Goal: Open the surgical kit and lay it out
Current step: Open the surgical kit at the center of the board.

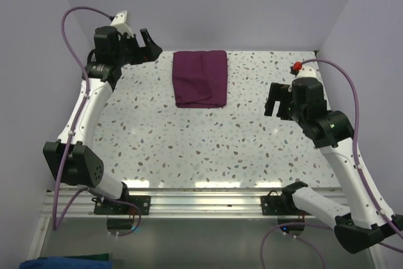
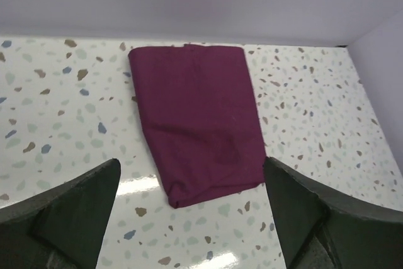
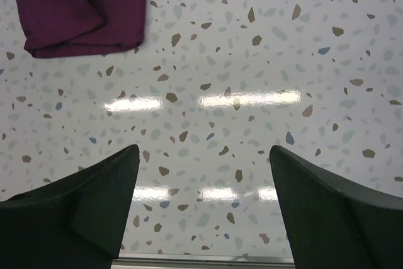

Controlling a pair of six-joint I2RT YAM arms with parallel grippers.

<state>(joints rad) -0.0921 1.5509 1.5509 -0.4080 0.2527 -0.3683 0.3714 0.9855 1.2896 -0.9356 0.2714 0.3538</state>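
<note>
The surgical kit is a folded dark purple cloth wrap (image 1: 200,79) lying closed at the back middle of the table. It also shows in the left wrist view (image 2: 198,121) and at the top left of the right wrist view (image 3: 79,5). The steel tray and instruments are hidden. My left gripper (image 1: 148,45) is open and empty, held above the table to the left of the wrap. My right gripper (image 1: 278,100) is open and empty, above the table to the right of the wrap. Neither touches the cloth.
The table (image 1: 189,149) is white speckled terrazzo, boxed in by lilac walls at the left, back and right. A metal rail (image 1: 201,193) runs along the near edge by the arm bases.
</note>
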